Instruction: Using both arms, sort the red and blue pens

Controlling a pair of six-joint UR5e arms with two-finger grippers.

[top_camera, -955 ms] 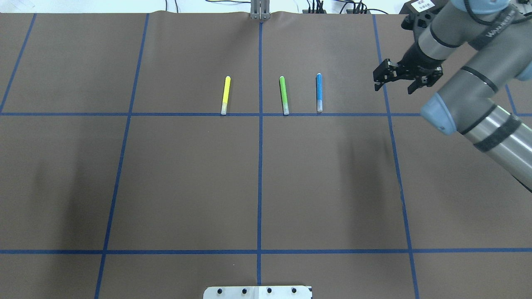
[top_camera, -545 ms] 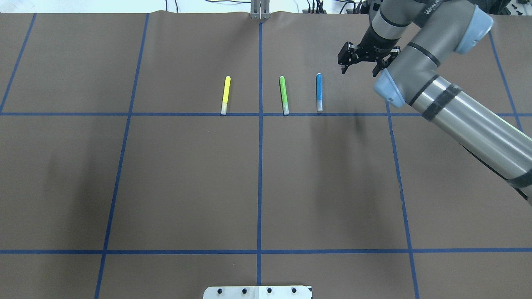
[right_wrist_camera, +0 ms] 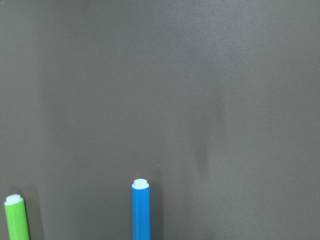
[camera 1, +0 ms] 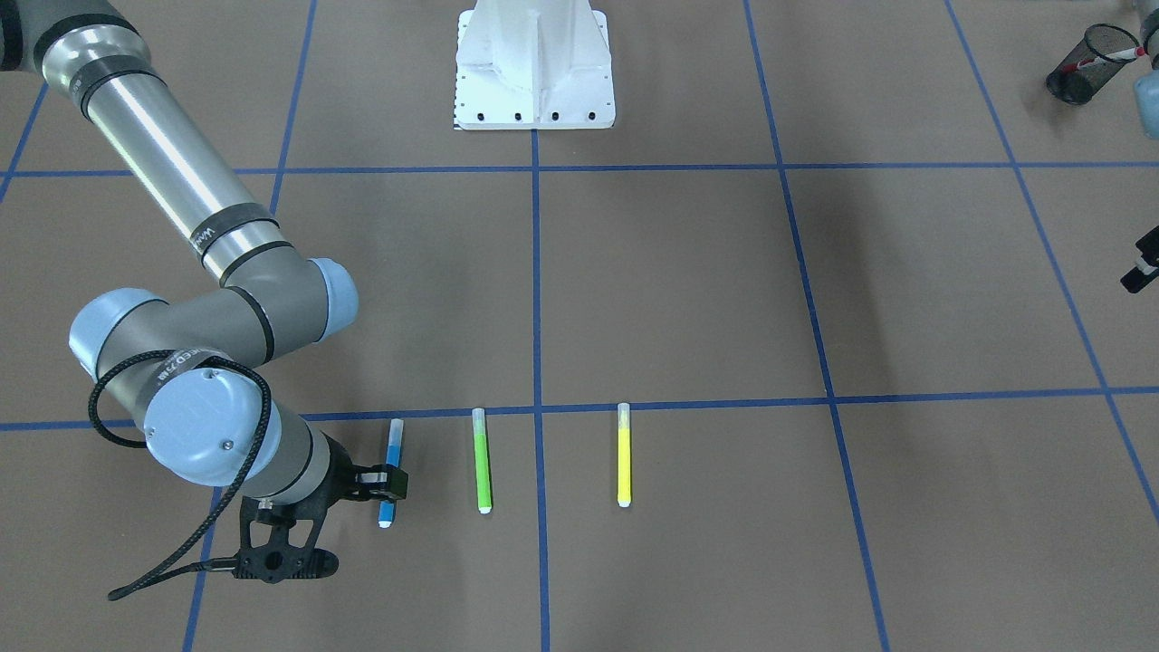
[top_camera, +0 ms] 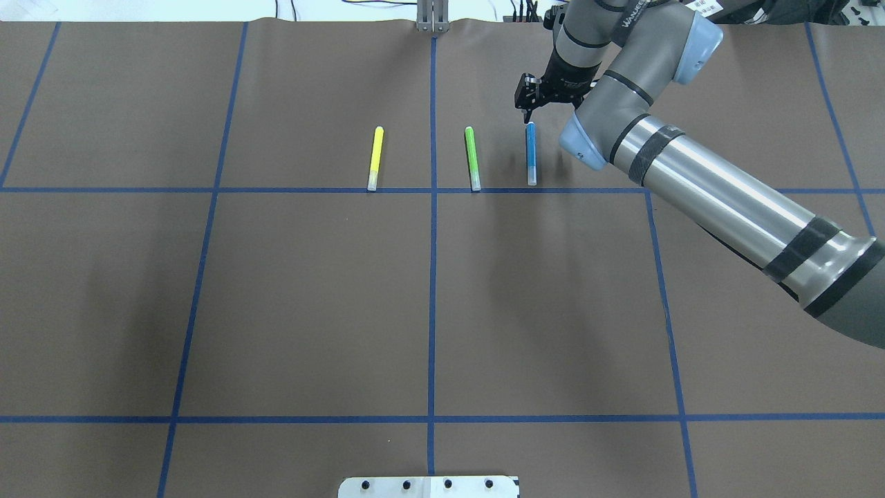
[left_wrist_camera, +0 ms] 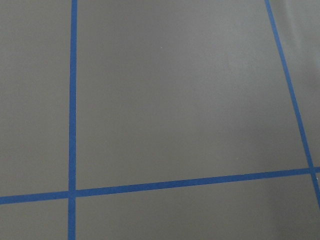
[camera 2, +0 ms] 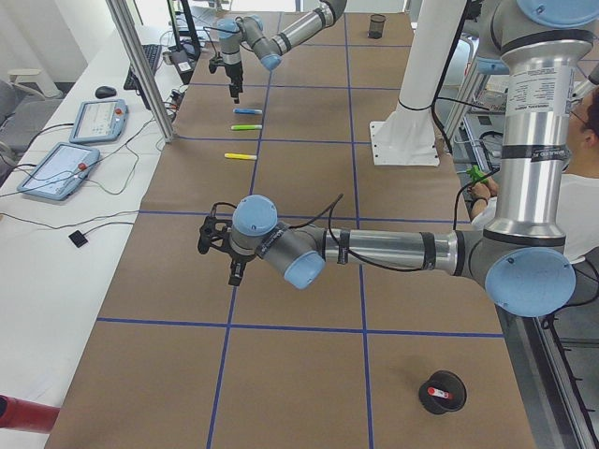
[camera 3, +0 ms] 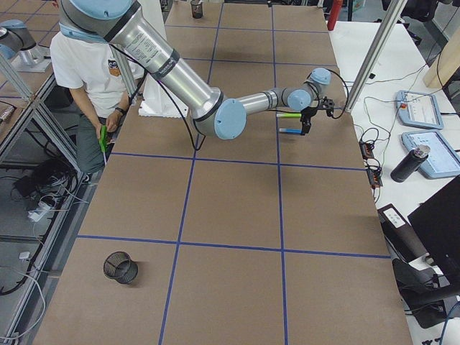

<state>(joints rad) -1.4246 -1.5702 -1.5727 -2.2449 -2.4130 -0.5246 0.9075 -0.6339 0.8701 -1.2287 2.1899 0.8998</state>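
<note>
The blue pen [top_camera: 531, 155] lies on the brown mat, lengthwise away from the robot. It also shows as a blue pen [camera 1: 393, 448] in the front view, and its blunt end [right_wrist_camera: 141, 210] sits at the bottom of the right wrist view. My right gripper [top_camera: 534, 97] hovers open over the pen's far end with nothing held. The red pen [camera 1: 1117, 56] stands in a black mesh cup [camera 1: 1077, 77] on the robot's left side. My left gripper [camera 2: 218, 248] hangs above bare mat, and it is open.
A green marker [top_camera: 472, 158] and a yellow marker [top_camera: 374, 158] lie parallel to the blue pen, left of it. A second black mesh cup [camera 3: 120, 267] stands on the robot's right side. A seated person [camera 3: 90, 79] is beside the robot's base.
My right arm has swung left and outward. Its open gripper went from the right grid line to above the blue pen's far end. The pens have not moved.
</note>
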